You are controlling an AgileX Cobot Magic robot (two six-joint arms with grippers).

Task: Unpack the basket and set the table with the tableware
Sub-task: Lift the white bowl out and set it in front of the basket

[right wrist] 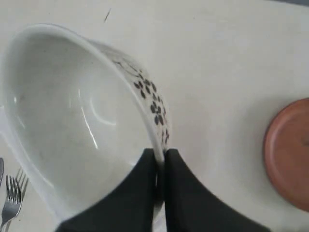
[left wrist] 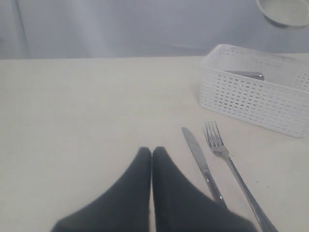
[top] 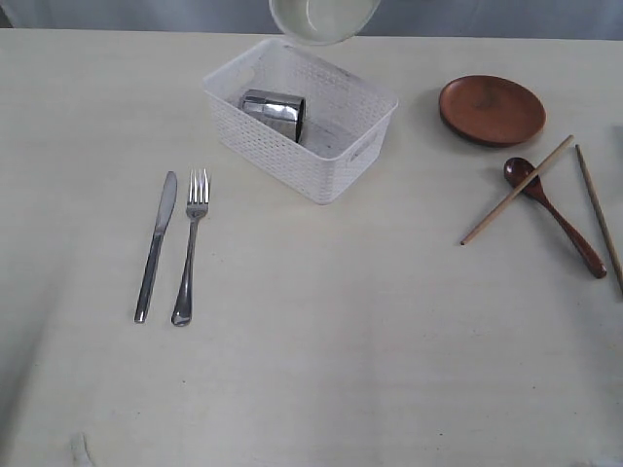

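The pale bowl point(top: 322, 19) hangs in the air above the white basket point(top: 336, 180), at the top edge of the exterior view. My right gripper point(right wrist: 160, 153) is shut on the rim of the bowl point(right wrist: 72, 121), which has a dark leaf pattern outside. A steel cup point(top: 274, 111) lies on its side inside the basket. The knife point(top: 156, 243) and fork point(top: 191, 243) lie side by side on the table point(top: 321, 341), left of the basket. My left gripper point(left wrist: 151, 151) is shut and empty, well above the table.
A brown round plate point(top: 491, 109) sits right of the basket. The red-brown spoon point(top: 553, 214) lies below it with one chopstick point(top: 516, 190) across its bowl end and another chopstick point(top: 598, 216) at the right edge.
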